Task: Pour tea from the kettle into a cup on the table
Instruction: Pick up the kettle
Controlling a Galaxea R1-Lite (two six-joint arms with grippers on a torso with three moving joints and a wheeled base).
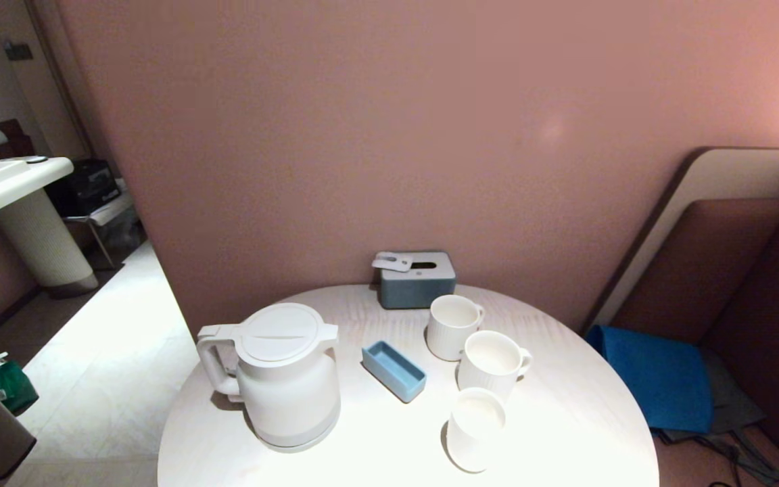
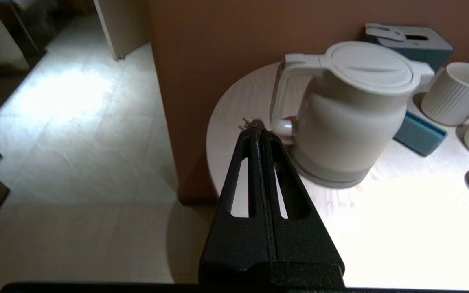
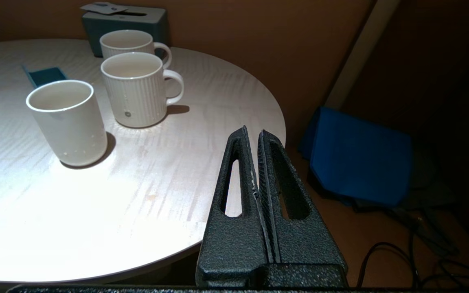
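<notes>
Black and textured, the left gripper (image 2: 257, 129) has its fingers pressed together on nothing; it hangs off the tabletop's left edge, its tips pointing at the kettle's loop handle (image 2: 280, 95) but well short of it. The right gripper (image 3: 253, 132) is likewise closed and empty, poised over the right edge of the table (image 3: 149, 191).

From there inward, the kettle (image 1: 285, 375) stands upright on the left part of the tabletop, lid on, handle facing the left edge. Beside it, toward the middle, lies a small blue tray (image 1: 393, 370). Three white cups run in a line on the right half: a plain cup (image 1: 475, 428) nearest the front edge, a ribbed mug (image 1: 492, 363) behind it, and a second ribbed mug (image 1: 453, 326) further back. A grey-blue tissue box (image 1: 416, 279) sits at the back edge against the wall. Whether any cup holds tea cannot be told.
</notes>
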